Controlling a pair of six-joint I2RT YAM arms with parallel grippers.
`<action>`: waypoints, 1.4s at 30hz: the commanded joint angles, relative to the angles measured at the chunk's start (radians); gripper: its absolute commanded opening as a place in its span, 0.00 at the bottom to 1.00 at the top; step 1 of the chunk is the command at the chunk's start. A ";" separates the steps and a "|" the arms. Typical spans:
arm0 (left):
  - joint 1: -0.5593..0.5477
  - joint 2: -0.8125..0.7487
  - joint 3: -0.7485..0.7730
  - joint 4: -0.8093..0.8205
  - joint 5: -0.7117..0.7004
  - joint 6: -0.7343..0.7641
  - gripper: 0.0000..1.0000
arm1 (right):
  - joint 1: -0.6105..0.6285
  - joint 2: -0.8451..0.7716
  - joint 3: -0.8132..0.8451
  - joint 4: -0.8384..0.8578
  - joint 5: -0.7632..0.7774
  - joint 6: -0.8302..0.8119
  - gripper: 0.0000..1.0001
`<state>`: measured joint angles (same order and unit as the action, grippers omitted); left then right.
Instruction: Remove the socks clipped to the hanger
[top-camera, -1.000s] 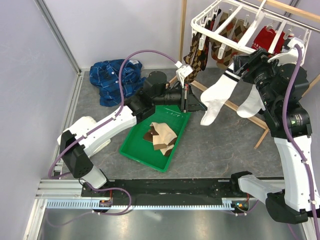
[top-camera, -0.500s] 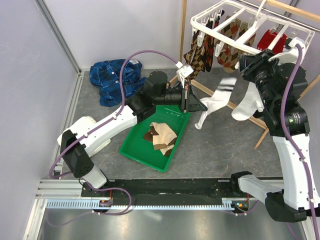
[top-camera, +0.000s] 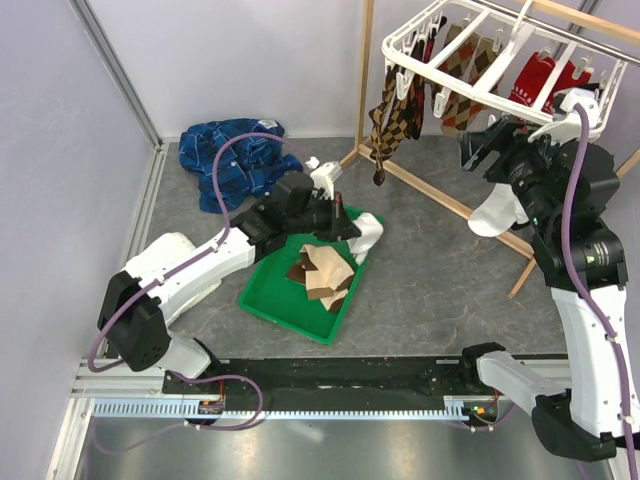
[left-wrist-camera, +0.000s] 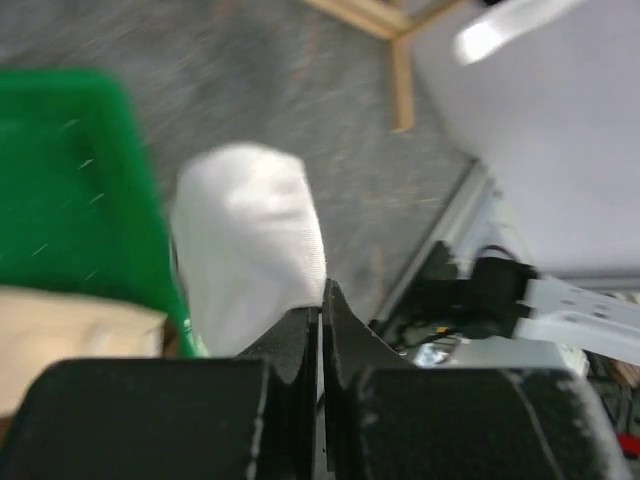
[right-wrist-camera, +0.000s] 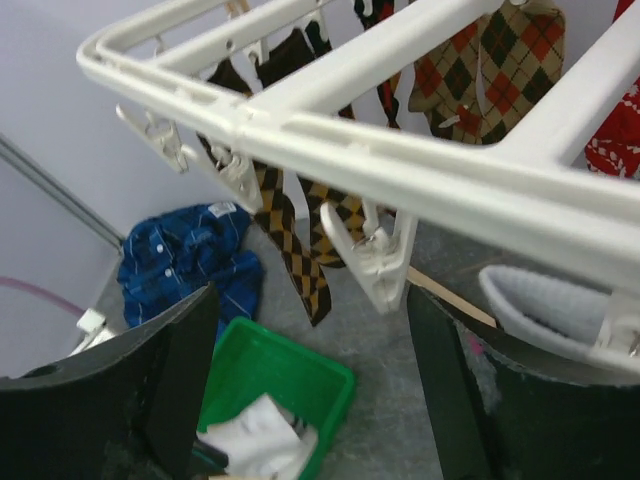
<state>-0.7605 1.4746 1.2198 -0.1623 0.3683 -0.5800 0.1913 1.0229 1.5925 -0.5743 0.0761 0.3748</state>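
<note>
1. The left gripper (left-wrist-camera: 322, 300) was clamped on a white sock (left-wrist-camera: 250, 250), which draped over the far corner of the green tray (top-camera: 262, 290). Tan socks (top-camera: 322, 270) lay inside the tray.
2. The right gripper (top-camera: 480, 150) stood just beneath the hanger (right-wrist-camera: 400, 150), jaws wide and empty, beside a second white sock (top-camera: 497, 208) hanging from the frame.
3. The argyle socks (top-camera: 395, 110) and red socks (top-camera: 545, 75) hung with their long axes vertical, cuffs up in the clips (right-wrist-camera: 372, 262) and toes down.
4. The socks appeared light, limp and not fragile. The best hold was probably near the cuff, just below its clip, with a downward pull.
</note>
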 joint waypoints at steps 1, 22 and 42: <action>0.033 -0.045 -0.084 -0.094 -0.152 0.087 0.02 | -0.004 -0.053 -0.037 -0.082 -0.142 -0.088 0.95; 0.041 -0.127 -0.073 -0.295 -0.427 0.113 0.82 | -0.003 -0.339 -0.260 -0.160 -0.072 -0.175 0.98; 0.040 -0.235 0.015 -0.272 -0.244 0.419 0.93 | -0.004 -0.319 -0.183 -0.219 0.382 -0.244 0.98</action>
<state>-0.7219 1.2716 1.2549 -0.4583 0.1112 -0.2256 0.1894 0.6594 1.3781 -0.7872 0.3374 0.1589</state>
